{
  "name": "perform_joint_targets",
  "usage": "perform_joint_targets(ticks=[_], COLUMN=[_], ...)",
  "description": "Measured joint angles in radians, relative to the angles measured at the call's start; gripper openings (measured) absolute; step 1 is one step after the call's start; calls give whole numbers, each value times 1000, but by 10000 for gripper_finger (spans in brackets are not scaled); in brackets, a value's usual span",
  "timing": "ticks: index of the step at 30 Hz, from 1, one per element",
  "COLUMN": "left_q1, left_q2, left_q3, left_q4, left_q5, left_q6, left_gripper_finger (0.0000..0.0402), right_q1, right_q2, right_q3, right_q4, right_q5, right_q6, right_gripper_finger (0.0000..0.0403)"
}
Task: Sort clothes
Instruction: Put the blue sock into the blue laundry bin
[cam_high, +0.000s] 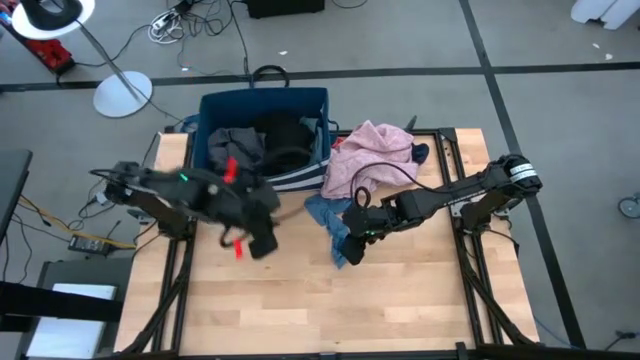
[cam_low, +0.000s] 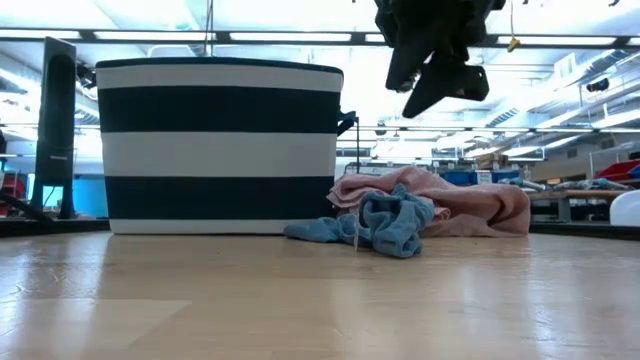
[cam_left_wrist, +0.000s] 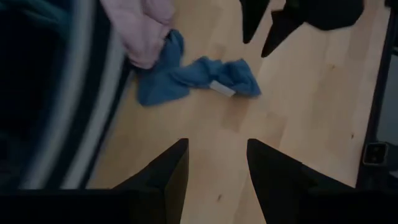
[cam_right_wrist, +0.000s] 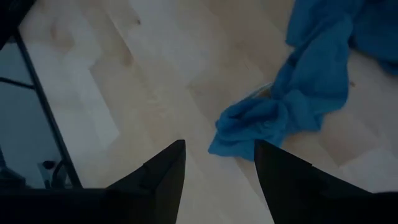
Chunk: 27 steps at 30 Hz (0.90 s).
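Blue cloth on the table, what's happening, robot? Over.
Both hands open, empty. Right hand over blue cloth. Left hand waiting by bin. Pink cloth touching the blue one.

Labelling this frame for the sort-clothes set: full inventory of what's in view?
bin: 1, dark blue with white stripes, far-centre of the table.
clothes in bin: a dark grey and black heap, count unclear, inside the bin.
pink garment: 1, pink, on the table right of the bin, against its side.
blue garment: 1, grey-blue, crumpled on the table in front of the pink one, touching it.
table: 1, light wood, dark frame rails at both sides.
lamp: 1, white, on the floor far left.
cables: several, on the floor behind the table.
left tool: open, empty, above the table left of centre.
right tool: open, empty, above the blue garment.
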<state>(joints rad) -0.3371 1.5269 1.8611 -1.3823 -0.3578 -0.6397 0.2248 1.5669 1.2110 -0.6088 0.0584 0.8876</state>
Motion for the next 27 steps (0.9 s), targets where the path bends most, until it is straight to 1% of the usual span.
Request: perform_joint_targets(ticks=[3, 8, 14, 17, 19, 24, 27], left_q1=[-50, -96, -124, -123, -123, -121, -120], left_q2=[-13, -85, -243, -322, -371, -433, -445], left_q3=[-147, -406, -748, -893, -968, -1086, -1118], left_q4=[167, 480, 800, 896, 926, 902, 916], left_q5=[-17, 12, 50, 53, 68, 74, 71], left_q6=[-30, -82, -148, -155, -157, -132, -123], left_gripper_finger=[167, 157, 134, 129, 127, 127, 127], right_q1=[1, 1, -1, -12, -26, -75, -106], right_q2=[0, 0, 0, 0, 2, 45, 92], right_q3=[13, 30, 45, 47, 47, 47, 47], right_q4=[-14, -69, -69, -68, -68, -54, -30], right_q5=[-13, -26, -36, -37, -32, -1, 1], right_q6=[-19, -28, -25, -26, -26, -28, -28], right_gripper_finger=[192, 192, 192, 192, 192, 192, 192])
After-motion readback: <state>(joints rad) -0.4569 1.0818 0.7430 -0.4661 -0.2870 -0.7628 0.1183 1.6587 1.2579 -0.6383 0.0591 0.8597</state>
